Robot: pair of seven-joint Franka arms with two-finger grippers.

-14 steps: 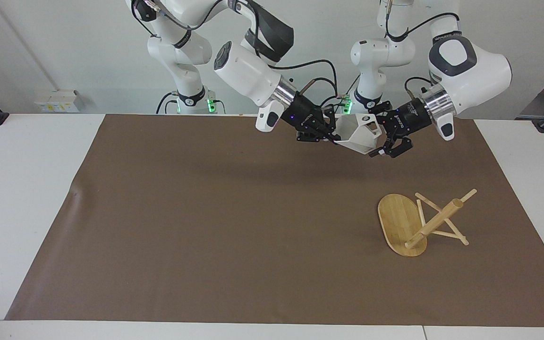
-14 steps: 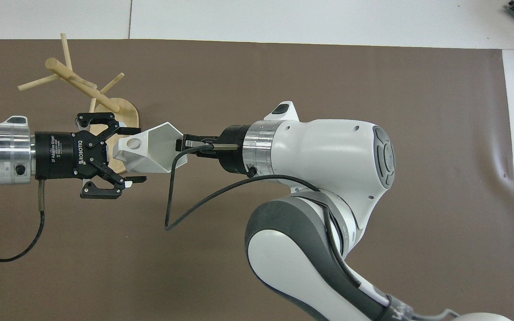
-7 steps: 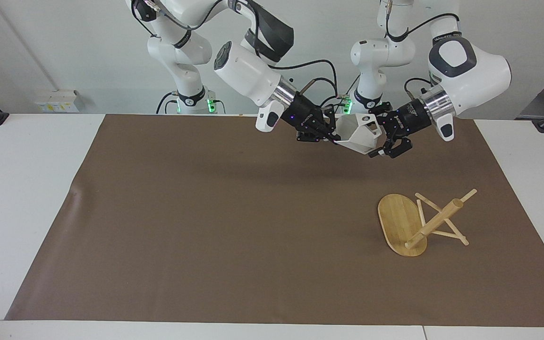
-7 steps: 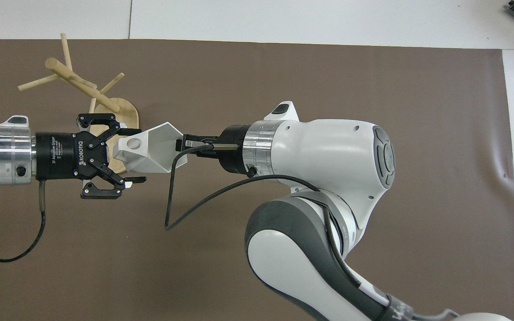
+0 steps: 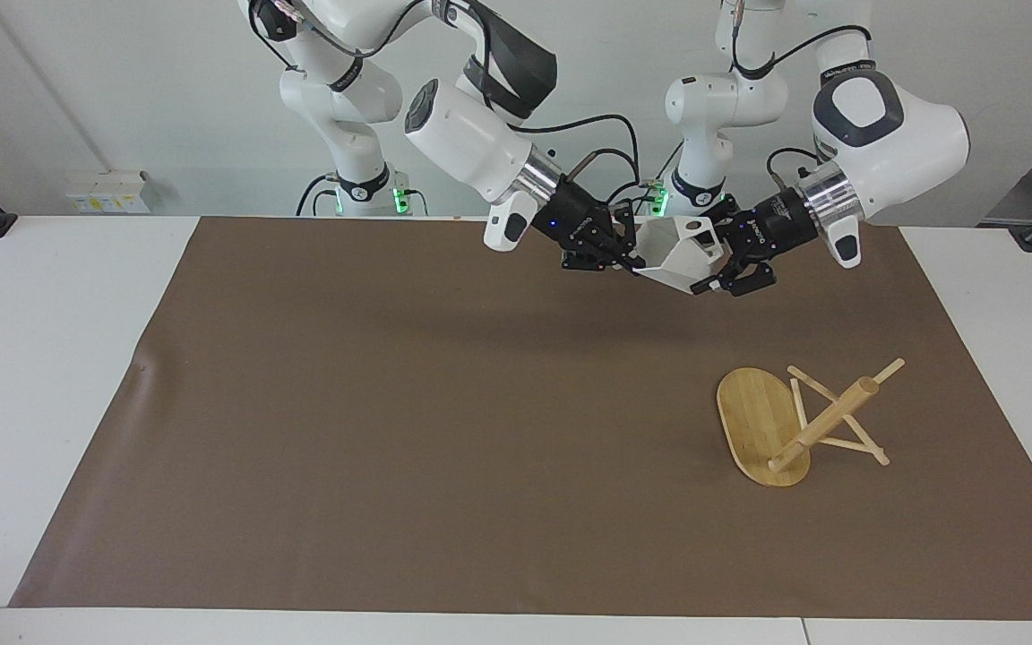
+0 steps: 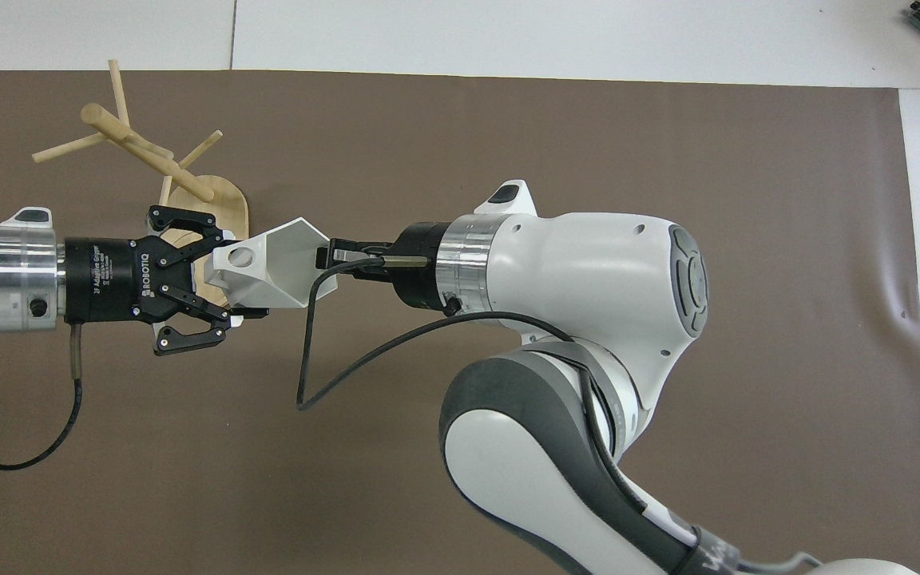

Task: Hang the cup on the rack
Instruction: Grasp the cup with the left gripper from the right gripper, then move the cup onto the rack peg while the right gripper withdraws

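Left end effector [image 6: 236, 275] clamped on cup [image 6: 276, 267] (airborne), right end effector [image 6: 331, 260] gripping its rim

Both grippers [image 6: 224, 279] [image 6: 324, 259] clamp the cup [image 6: 268, 267], held over mat [image 6: 508, 128] nr rack [image 6: 128, 148].

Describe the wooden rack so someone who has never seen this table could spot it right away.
Find the brown mat that covers the table, then go toward the left arm's end. There, farther from the robots than the airborne white cup, lies the rack. It is the only wooden thing: standing upright, oval base flat on the mat, post and thin pegs rising off it.
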